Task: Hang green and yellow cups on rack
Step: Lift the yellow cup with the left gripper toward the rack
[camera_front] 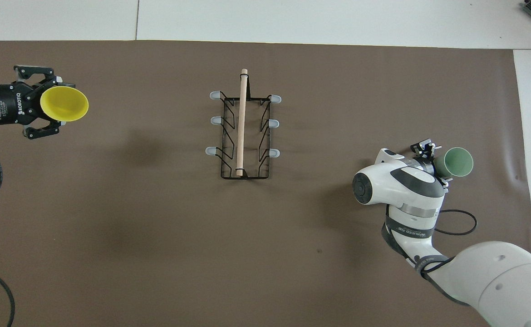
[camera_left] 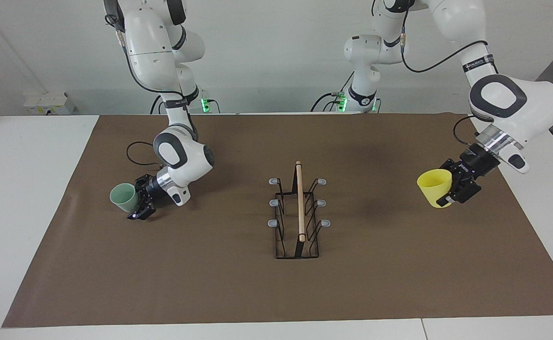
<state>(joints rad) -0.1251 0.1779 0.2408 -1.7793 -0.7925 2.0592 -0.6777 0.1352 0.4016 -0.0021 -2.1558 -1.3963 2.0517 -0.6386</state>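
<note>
**Two cups at or in the grippers, none hung on the rack yet.**

Facing view: the rack (camera_left: 298, 219) stands at frame centre, its wooden rod running up and down the frame, all six prongs bare. At centre right the left gripper (camera_left: 453, 194) is clamped on the yellow cup (camera_left: 436, 188), raised off the brown mat (camera_left: 375, 293); the cup's mouth tilts up and toward frame left. At centre left the right gripper (camera_left: 137, 204), jaws wide, straddles the green cup (camera_left: 125, 197), which sits low on the mat, mouth tipped up and toward frame left. Whether it is gripped is unclear.

Overhead view: the yellow cup (camera_front: 64, 104) is at upper left, mouth toward frame right, with the left gripper (camera_front: 50, 104) holding its base. The green cup (camera_front: 455, 162) is at centre right, mouth toward frame right. The right gripper (camera_front: 434, 159) reaches it from the left. The rack (camera_front: 243, 131) sits upper centre, long axis vertical. Both hangings remain, I judge.
</note>
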